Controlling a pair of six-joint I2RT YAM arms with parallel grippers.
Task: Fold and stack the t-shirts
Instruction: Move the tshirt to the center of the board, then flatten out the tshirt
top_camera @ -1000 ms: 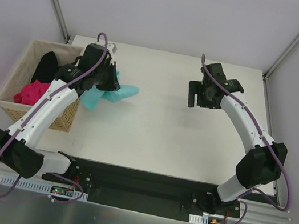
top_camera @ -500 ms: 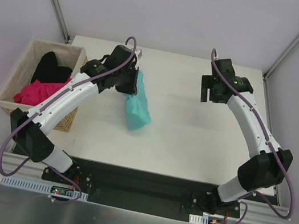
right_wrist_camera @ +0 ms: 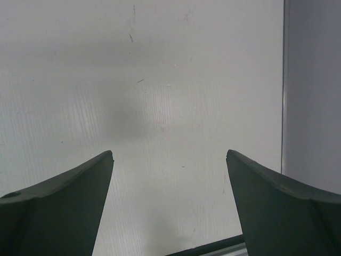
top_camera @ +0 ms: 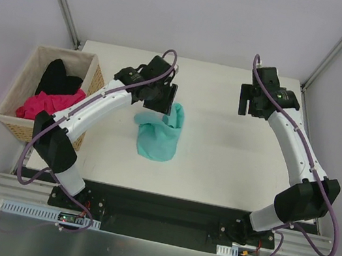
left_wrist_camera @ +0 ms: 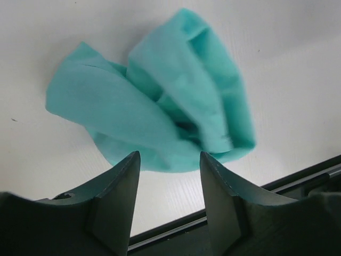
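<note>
A teal t-shirt [top_camera: 158, 138] forms a crumpled heap on the white table [top_camera: 224, 164], left of centre. My left gripper [top_camera: 164, 105] hovers over its far edge. In the left wrist view the left gripper [left_wrist_camera: 169, 154] stands open, with nothing between its fingers, and the teal t-shirt [left_wrist_camera: 160, 114] bunches just beyond the tips, its right side blurred. A magenta pink t-shirt [top_camera: 41, 106] and a black t-shirt [top_camera: 56, 77] lie in the wicker basket [top_camera: 17, 81] at the left. My right gripper [top_camera: 253, 104] is open over the bare far right of the table, with the right gripper [right_wrist_camera: 169, 153] holding nothing.
The basket stands against the table's left edge beside the left arm. A metal frame post [top_camera: 334, 47] rises at the table's far right corner, near the right gripper. The table's right edge [right_wrist_camera: 283, 85] shows in the right wrist view.
My left arm swung right from the basket with the teal t-shirt, then opened and let it go; the shirt now sits in a heap. The right gripper drifted right and farther back.
</note>
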